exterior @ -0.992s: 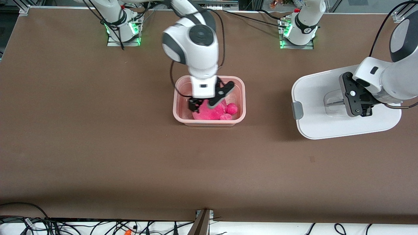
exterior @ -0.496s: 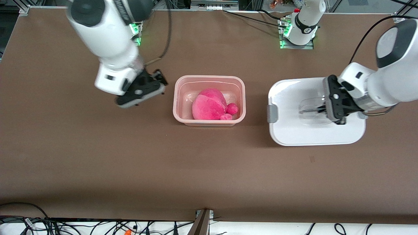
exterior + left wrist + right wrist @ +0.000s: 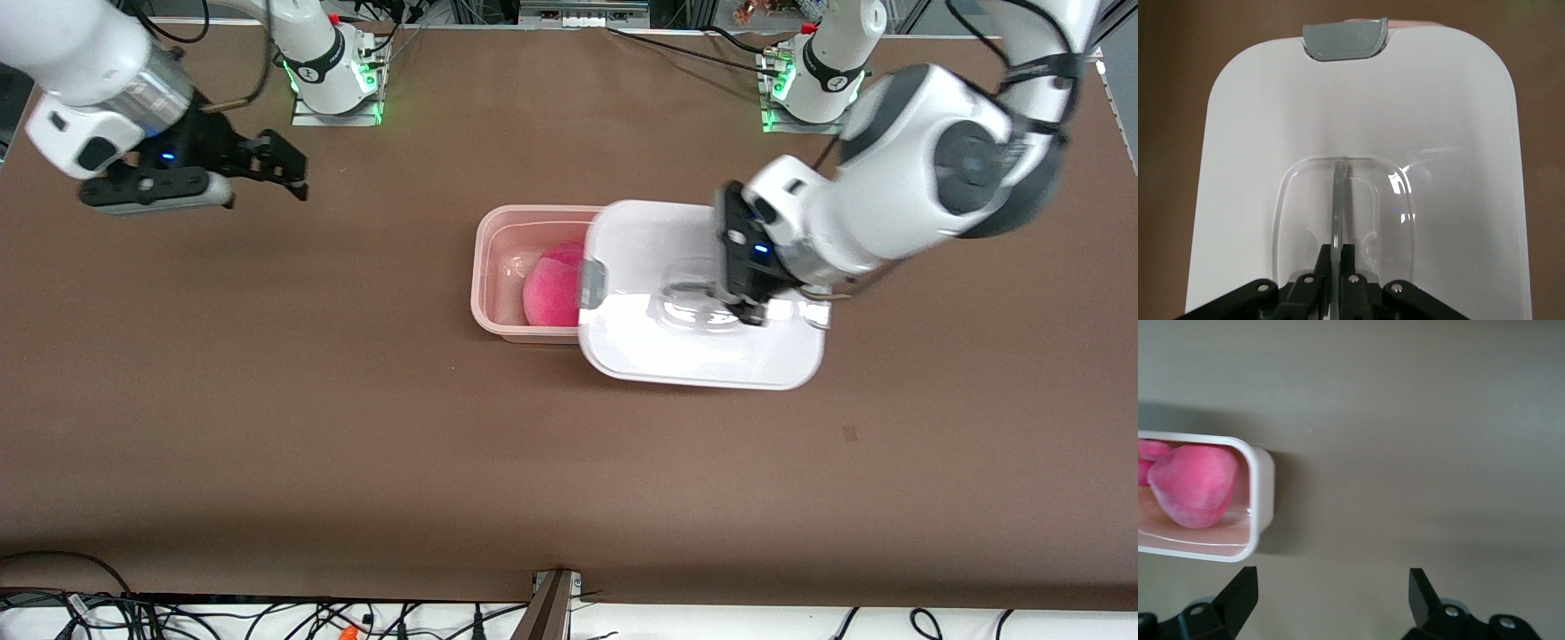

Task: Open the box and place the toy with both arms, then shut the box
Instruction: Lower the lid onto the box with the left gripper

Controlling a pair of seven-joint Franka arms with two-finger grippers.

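Observation:
The pink box (image 3: pixel 481 293) stands open mid-table with the pink toy (image 3: pixel 553 286) lying in it. My left gripper (image 3: pixel 745 293) is shut on the clear handle (image 3: pixel 1339 200) of the white lid (image 3: pixel 685 351) and holds it in the air. The lid overlaps the box's end toward the left arm, and its grey clip (image 3: pixel 591 283) is over the toy. In the left wrist view the lid (image 3: pixel 1438 133) fills the frame. My right gripper (image 3: pixel 289 174) is open and empty over bare table toward the right arm's end. Its view shows the box (image 3: pixel 1262 495) and the toy (image 3: pixel 1195 483).
The brown table (image 3: pixel 356 427) spreads all round the box. The arm bases (image 3: pixel 333 76) stand along the table's edge farthest from the front camera. Cables lie along the nearest edge.
My right gripper let go of the toy in the box and moved away toward the right arm's end. My left gripper carried the lid from the left arm's end until it partly covers the box.

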